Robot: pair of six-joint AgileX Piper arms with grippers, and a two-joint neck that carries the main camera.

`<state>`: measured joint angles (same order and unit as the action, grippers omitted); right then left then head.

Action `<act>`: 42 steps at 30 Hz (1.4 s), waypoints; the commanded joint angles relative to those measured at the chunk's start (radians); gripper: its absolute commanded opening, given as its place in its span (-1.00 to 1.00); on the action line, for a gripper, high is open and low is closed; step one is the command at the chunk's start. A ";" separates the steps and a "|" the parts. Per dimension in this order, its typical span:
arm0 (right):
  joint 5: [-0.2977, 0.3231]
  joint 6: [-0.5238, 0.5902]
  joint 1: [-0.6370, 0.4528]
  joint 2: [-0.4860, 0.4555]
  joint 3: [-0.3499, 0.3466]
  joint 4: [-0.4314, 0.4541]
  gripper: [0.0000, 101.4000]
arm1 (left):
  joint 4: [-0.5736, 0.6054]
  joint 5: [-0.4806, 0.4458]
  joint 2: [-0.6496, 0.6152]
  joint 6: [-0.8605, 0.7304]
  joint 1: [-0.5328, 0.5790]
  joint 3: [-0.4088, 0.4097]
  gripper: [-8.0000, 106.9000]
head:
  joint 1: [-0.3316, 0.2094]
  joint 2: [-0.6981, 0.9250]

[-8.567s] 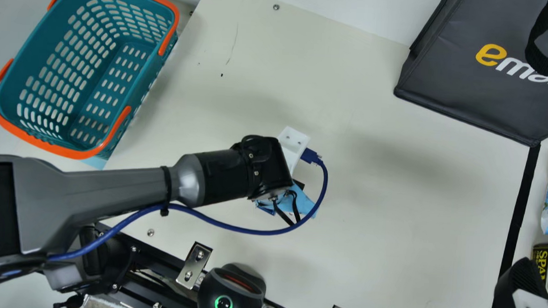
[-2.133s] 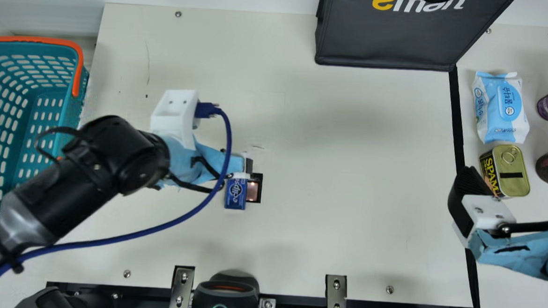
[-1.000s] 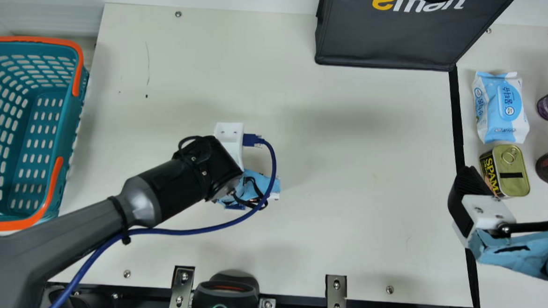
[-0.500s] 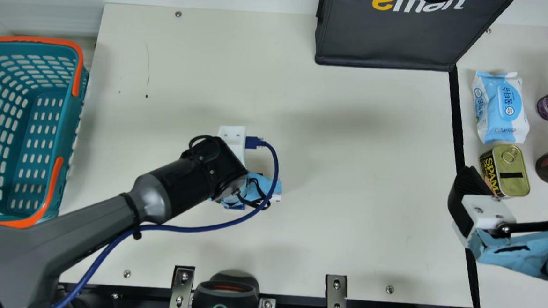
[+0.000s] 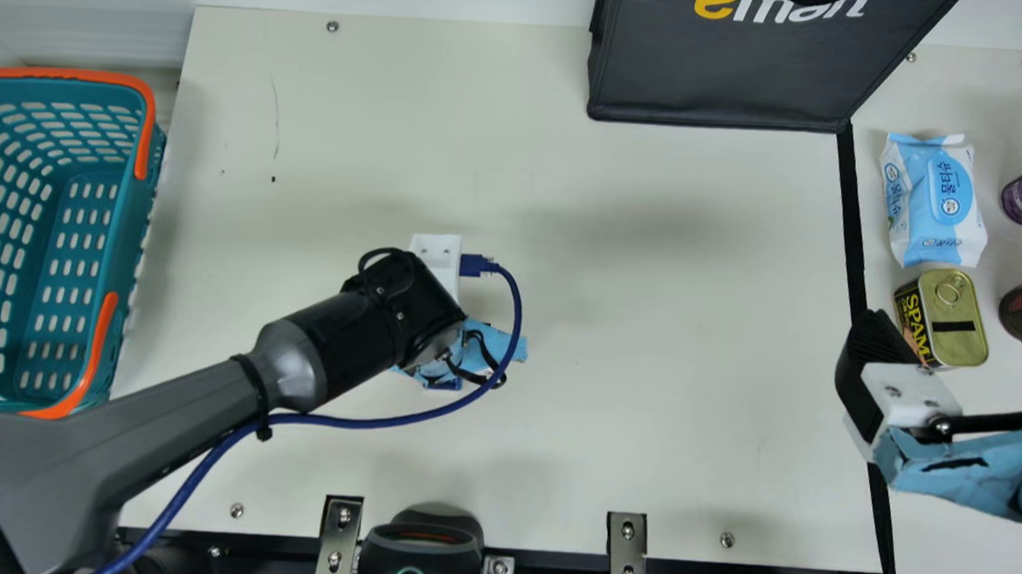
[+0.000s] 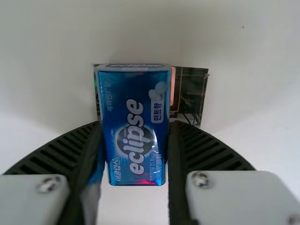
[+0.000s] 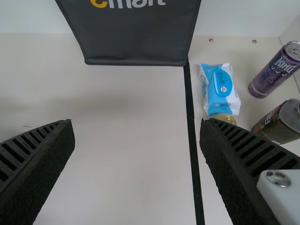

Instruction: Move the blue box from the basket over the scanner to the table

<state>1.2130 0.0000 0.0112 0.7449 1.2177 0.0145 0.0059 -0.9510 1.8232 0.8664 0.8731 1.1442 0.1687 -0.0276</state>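
Cream counter point(image 5: 626, 433), backed by a white wall. At the main view's left is a teal basket point(image 5: 142, 241) with orange handles; at its top, a black shopping bag point(image 5: 732, 71). The right pincer point(image 7: 136, 122) is spread wide, holding nothing. The left pincer point(image 6: 135, 123) is closed on both sides of the blue box point(image 6: 133, 86), which overlaps a dark square panel, probably the scanner point(image 6: 193, 93). Scanning seems the step in hand. Next, the box should travel past the panel, lower onto the counter and be released gently.
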 commanded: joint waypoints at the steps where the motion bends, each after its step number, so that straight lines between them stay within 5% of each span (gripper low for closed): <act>1: 0.000 0.000 0.000 0.000 0.000 0.000 0.87 | 0.002 0.003 0.002 -0.001 0.000 0.001 -0.81 | -0.030 0.000; 3: 0.000 0.000 0.000 0.000 0.000 0.000 0.87 | 0.002 0.002 0.002 -0.001 0.001 0.001 -1.00 | -0.030 0.000; 42: 0.000 0.000 0.000 0.000 0.000 0.000 0.87 | -0.101 -0.041 -0.023 0.099 0.027 0.007 -1.00 | -0.030 0.000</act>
<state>1.2131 0.0000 0.0112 0.7449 1.2177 0.0145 -0.0926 -0.9927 1.7987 0.9623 0.9016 1.1503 0.1687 -0.0276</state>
